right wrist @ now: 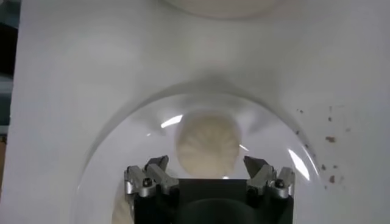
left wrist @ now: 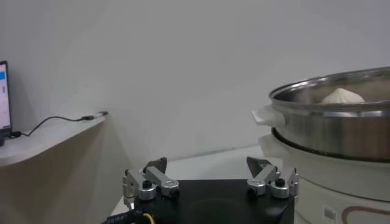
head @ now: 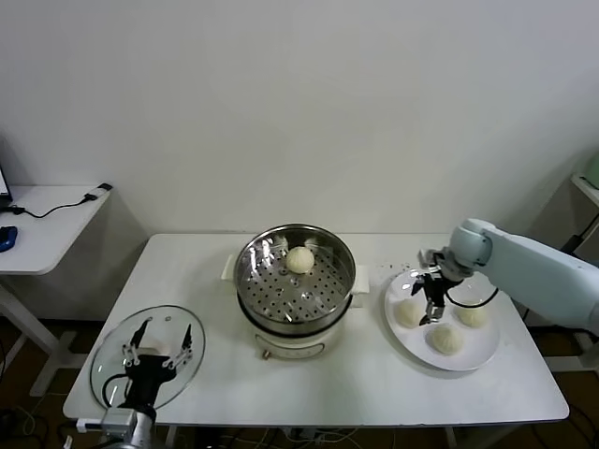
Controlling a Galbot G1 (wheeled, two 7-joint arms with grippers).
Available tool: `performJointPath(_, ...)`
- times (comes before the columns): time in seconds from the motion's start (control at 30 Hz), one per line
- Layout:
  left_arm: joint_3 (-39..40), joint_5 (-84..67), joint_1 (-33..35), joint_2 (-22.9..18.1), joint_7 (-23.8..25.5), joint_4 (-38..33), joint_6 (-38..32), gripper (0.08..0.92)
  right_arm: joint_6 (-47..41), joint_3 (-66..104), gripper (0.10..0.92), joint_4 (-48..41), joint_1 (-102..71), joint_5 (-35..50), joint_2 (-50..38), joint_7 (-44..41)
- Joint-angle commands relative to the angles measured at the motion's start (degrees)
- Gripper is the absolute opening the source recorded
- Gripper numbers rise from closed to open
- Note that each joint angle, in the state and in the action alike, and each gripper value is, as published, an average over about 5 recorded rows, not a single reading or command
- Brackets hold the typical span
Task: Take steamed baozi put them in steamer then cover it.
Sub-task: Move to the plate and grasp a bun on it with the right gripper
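The right gripper (head: 431, 301) was held open above a steamed baozi (right wrist: 207, 143) on the plate (head: 487, 354). One bun (head: 299, 259) lay in the steamer (head: 295, 281). An off-centre closure could have squashed or pushed the soft bun. The left gripper (head: 159, 348) was parked open over the cover (head: 108, 365).

We see our right arm (head: 543, 267) in smooth pale blue-white casing, and both grippers, left gripper (head: 161, 348) and right gripper (right wrist: 209, 173), black-bodied with silver, screw-fastened fingers.
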Motion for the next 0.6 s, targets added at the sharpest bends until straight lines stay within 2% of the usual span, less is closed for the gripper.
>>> performJointPath(0.03, 0.01, 0.03, 0.13, 0.03, 0.05, 0.05, -0.11, 0.823, 0.14, 3.4, 0.823, -4.92, -4.06, -1.91, 2.53, -0.11)
performJointPath(0.23, -0.01, 0.11, 0.03, 0.0, 0.03, 0.48, -0.17, 0.823, 0.73, 3.59, 0.817, -5.87, -3.87, -1.63, 3.77, -0.5)
performJointPath(0.43, 0.08, 0.4, 0.02, -0.11, 0.0, 0.71, -0.2, 0.823, 1.77, 3.39, 0.732, -6.82, -3.29, -1.63, 4.35, -1.23)
performJointPath(0.6, 0.09, 0.4, 0.0, -0.08, -0.06, 0.79, -0.18, 0.823, 2.2, 2.71, 0.692, -6.32, -2.27, -0.68, 3.76, -1.48)
